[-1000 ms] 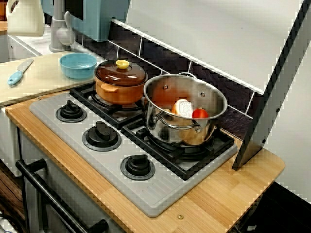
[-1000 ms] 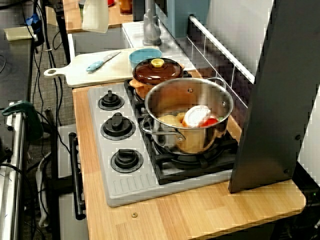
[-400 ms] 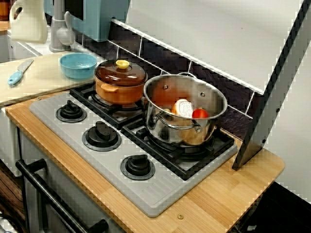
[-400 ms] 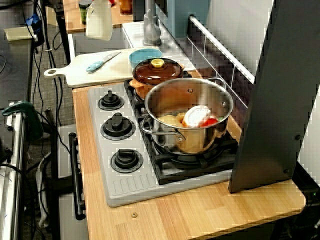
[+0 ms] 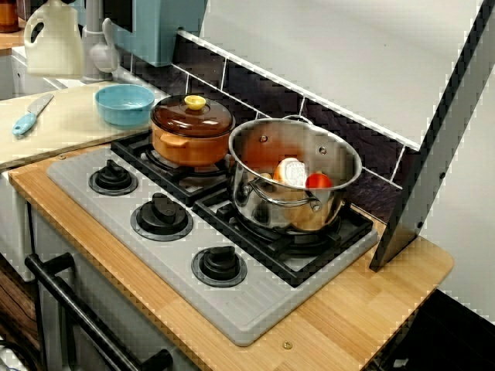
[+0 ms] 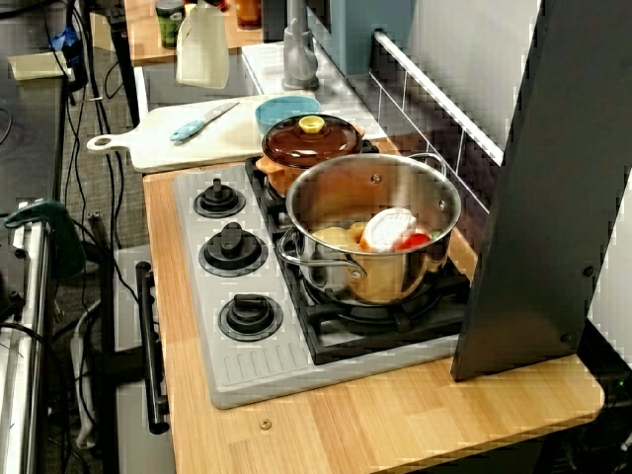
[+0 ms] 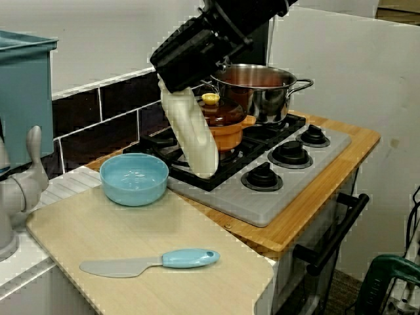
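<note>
Your gripper [image 7: 176, 84] has the white plastic jug [image 7: 194, 134] clamped by its top, so the lift looks done. The jug hangs tilted in the air, clear of every surface, just beside the blue bowl [image 7: 134, 178] near the back of the cutting board [image 7: 197, 243]. It is not yet set down anywhere, nothing shows coming out of it and the bowl looks empty, while the blue-handled knife [image 7: 151, 261] lies on the board and the lidded orange pot [image 7: 226, 125] and steel pot [image 7: 257, 92] stand on the stove [image 7: 262, 203].
</note>
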